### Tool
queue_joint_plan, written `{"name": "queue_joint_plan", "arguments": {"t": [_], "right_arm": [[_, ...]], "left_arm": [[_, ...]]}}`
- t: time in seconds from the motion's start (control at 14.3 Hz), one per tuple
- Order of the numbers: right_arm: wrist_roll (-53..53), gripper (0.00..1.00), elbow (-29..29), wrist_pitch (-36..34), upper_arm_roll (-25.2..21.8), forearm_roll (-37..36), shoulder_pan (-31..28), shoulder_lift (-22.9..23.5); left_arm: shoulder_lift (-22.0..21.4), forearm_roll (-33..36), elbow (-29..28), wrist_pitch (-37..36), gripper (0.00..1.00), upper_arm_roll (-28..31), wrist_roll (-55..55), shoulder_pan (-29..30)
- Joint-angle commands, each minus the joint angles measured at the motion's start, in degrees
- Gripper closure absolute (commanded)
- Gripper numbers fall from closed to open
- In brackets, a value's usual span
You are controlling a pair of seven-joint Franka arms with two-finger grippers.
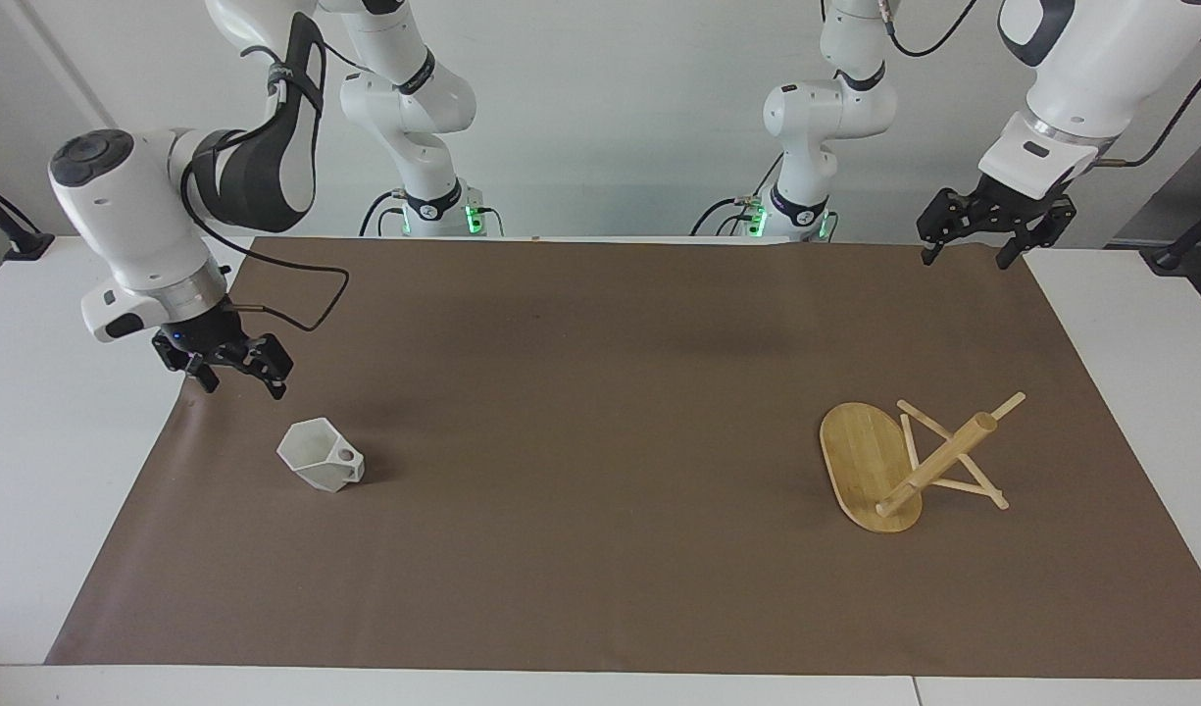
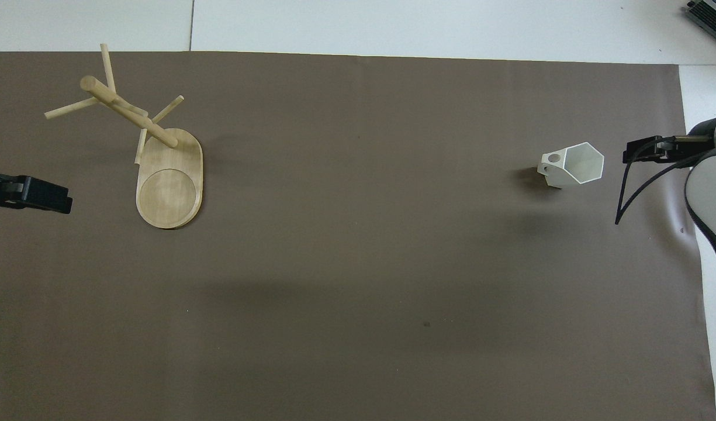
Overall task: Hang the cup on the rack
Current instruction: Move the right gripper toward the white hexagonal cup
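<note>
Though untouched, cup near (beside) right claw

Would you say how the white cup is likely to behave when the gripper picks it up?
The cup looks like thin rigid plastic, so probably stiff and light. Its flat facets should grip well, though smooth walls might slip. It tapers toward its bottom, so a sideways nudge may tip it.
</note>
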Motion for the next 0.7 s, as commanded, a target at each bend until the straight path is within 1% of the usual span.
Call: {"name": "queue_joint_plan", "arguments": {"t": [0.0,0.28,0.63], "right_arm": [[1.5,0.0,-2.5,4.2,0.3,1.4,-0.5,0.4],[3.9,0.0,-2.7,6.9,0.3,1.5,-0.4,2.9],[4.8,0.0,-5.3,12.7,0.3,1.5,0.0,4.9]], "left_arm": [[-1.0,1.2,-0.8,-0.5,0.0,0.1,0.2,-0.2],[-1.0,1.2,-0.8,-0.5,0.0,0.1,0.2,-0.2],[-1.0,1.2,-0.8,-0.5,0.0,0.1,0.2,-0.2]]}}
